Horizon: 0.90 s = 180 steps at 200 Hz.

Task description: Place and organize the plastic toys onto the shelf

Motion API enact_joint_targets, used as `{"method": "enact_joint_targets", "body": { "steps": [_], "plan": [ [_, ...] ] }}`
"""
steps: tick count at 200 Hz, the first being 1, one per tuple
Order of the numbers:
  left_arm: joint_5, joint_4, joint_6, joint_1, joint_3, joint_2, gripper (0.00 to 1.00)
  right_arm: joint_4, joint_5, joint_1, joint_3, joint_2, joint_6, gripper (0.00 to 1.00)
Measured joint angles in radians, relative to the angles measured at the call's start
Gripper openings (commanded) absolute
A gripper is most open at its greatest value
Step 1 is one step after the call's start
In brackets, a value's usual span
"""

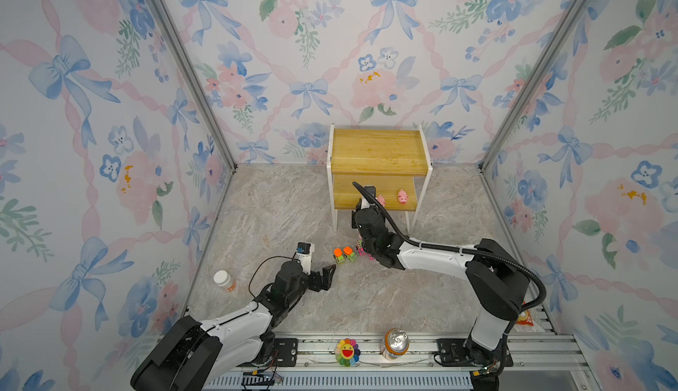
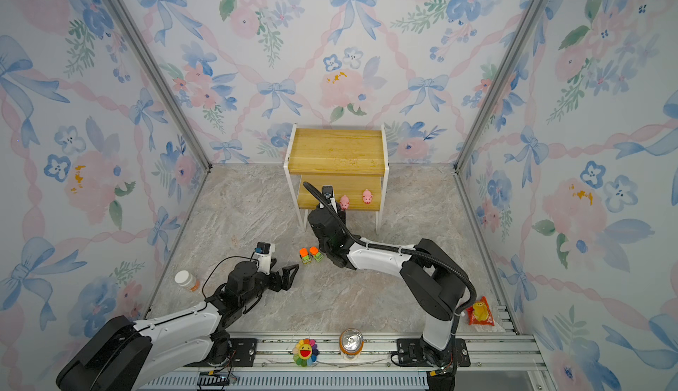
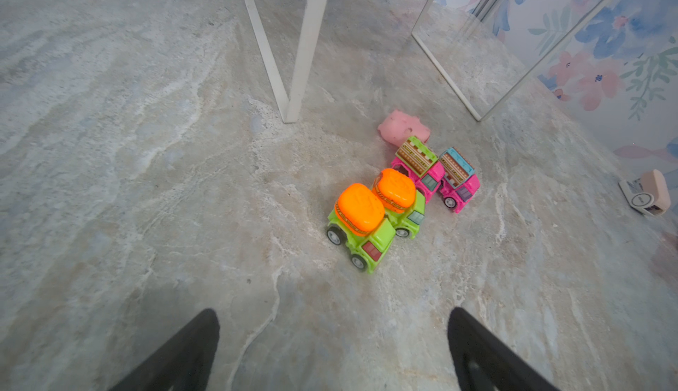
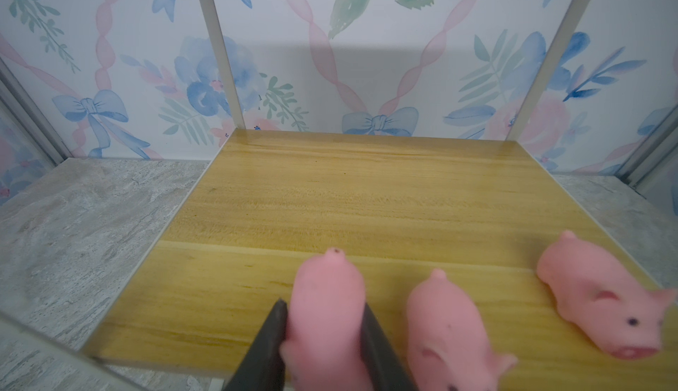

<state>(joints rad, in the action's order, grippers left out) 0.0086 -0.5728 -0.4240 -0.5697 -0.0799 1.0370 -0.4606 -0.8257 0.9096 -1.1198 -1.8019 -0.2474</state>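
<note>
The shelf (image 1: pixel 379 150) stands at the back wall. In the right wrist view my right gripper (image 4: pixel 324 304) is shut on a pink pig (image 4: pixel 326 286) just over the front of the lower board (image 4: pixel 330 194), with two more pigs (image 4: pixel 445 326) (image 4: pixel 594 297) standing beside it. On the floor in front of the shelf sit two green trucks (image 3: pixel 361 220) (image 3: pixel 398 194), two pink trucks (image 3: pixel 418 165) (image 3: pixel 458 180) and a fourth pig (image 3: pixel 401 128) on its side. My left gripper (image 3: pixel 334 312) hovers open and empty a short way before the trucks.
A white pill bottle (image 1: pixel 223 281) lies by the left wall. A drink can (image 1: pixel 394 343) and a rainbow flower (image 1: pixel 346 351) rest on the front rail. A red snack packet (image 2: pixel 480 312) lies at the front right. The shelf's white legs (image 3: pixel 293 77) stand just behind the trucks.
</note>
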Motion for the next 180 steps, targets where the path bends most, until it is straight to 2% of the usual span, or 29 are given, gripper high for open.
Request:
{"method": "enact_joint_targets", "body": {
  "steps": [180],
  "plan": [
    [-0.012,0.004,0.0,-0.006,-0.004,0.021,0.98,-0.027,0.01,-0.026,-0.008,-0.036,-0.031,0.33]
  ]
}}
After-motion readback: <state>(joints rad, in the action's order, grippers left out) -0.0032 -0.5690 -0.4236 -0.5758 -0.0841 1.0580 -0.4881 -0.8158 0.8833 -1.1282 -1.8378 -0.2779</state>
